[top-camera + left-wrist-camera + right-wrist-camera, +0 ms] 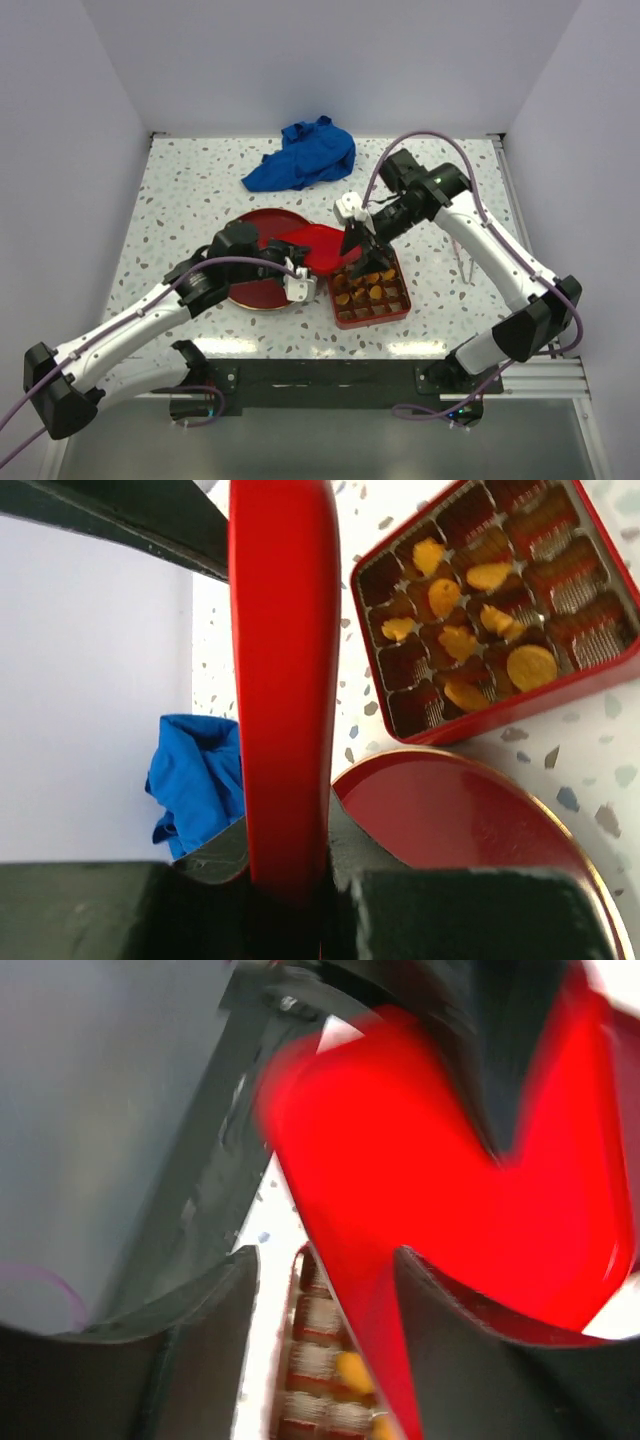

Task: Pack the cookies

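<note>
Several orange-golden cookies (366, 291) (531, 666) (352, 1370) lie in the compartments of an open red tin box (405, 302) (500, 706) (318, 1310). Its bright red lid (318, 248) (285, 680) (430, 1190) hangs tilted over the box's left side. My left gripper (300, 283) (290, 880) is shut on the lid's near edge, pads pressed on both faces. My right gripper (357, 243) (325, 1300) is at the lid's right edge with its jaws apart. The edge runs between them, and a gap shows on one side.
A dark red round plate (258, 292) (470, 830) with a gold rim lies left of the box, partly under the lid and my left arm. A crumpled blue cloth (305, 155) (195, 790) sits at the back of the speckled table. White walls close in both sides.
</note>
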Action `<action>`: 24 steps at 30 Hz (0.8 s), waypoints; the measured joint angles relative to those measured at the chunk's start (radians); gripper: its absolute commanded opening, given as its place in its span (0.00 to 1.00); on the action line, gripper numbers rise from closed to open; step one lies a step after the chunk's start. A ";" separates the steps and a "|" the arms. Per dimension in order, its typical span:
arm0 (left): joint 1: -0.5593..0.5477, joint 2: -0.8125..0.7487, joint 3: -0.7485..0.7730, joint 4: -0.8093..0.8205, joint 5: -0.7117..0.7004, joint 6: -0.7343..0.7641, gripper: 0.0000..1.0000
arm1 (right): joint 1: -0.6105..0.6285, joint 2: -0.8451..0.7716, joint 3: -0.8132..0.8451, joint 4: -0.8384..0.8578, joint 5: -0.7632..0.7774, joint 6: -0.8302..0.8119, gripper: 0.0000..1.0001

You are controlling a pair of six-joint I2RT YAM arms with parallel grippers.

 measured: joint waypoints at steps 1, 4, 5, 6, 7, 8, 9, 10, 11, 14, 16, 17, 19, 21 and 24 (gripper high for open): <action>0.000 -0.016 -0.010 0.013 -0.005 -0.031 0.00 | -0.030 -0.001 0.005 0.020 -0.012 0.073 0.71; 0.000 -0.079 -0.059 0.102 -0.035 -0.206 0.00 | -0.138 -0.003 0.007 0.143 -0.029 0.294 0.75; 0.000 -0.100 -0.078 0.136 -0.047 -0.278 0.00 | -0.171 -0.003 0.003 0.186 -0.032 0.353 0.78; 0.000 -0.119 -0.098 0.178 -0.063 -0.364 0.00 | -0.206 -0.007 -0.006 0.244 -0.038 0.422 0.79; 0.000 -0.134 -0.115 0.219 -0.082 -0.454 0.00 | -0.238 -0.013 -0.019 0.293 -0.046 0.489 0.81; 0.000 -0.140 -0.122 0.246 -0.101 -0.530 0.00 | -0.270 -0.022 -0.040 0.345 -0.053 0.551 0.82; 0.000 -0.142 -0.127 0.279 -0.125 -0.617 0.00 | -0.298 -0.032 -0.063 0.389 -0.061 0.600 0.83; 0.000 -0.142 -0.130 0.307 -0.150 -0.705 0.00 | -0.325 -0.043 -0.092 0.429 -0.074 0.656 0.84; 0.000 -0.140 -0.131 0.333 -0.176 -0.795 0.00 | -0.349 -0.055 -0.119 0.463 -0.082 0.704 0.85; 0.001 -0.137 -0.142 0.401 -0.237 -1.042 0.00 | -0.390 -0.089 -0.196 0.556 -0.099 0.821 0.86; 0.002 -0.136 -0.162 0.453 -0.261 -1.187 0.00 | -0.396 -0.108 -0.246 0.613 -0.103 0.892 0.91; 0.003 -0.134 -0.172 0.476 -0.265 -1.242 0.00 | -0.397 -0.115 -0.272 0.646 -0.106 0.930 0.91; 0.008 -0.127 -0.201 0.537 -0.269 -1.375 0.00 | -0.397 -0.122 -0.315 0.706 -0.116 0.997 0.94; 0.015 -0.115 -0.237 0.613 -0.265 -1.497 0.00 | -0.396 -0.126 -0.370 0.796 -0.125 1.095 0.94; 0.028 -0.093 -0.307 0.735 -0.253 -1.678 0.00 | -0.396 -0.124 -0.421 0.887 -0.125 1.204 0.95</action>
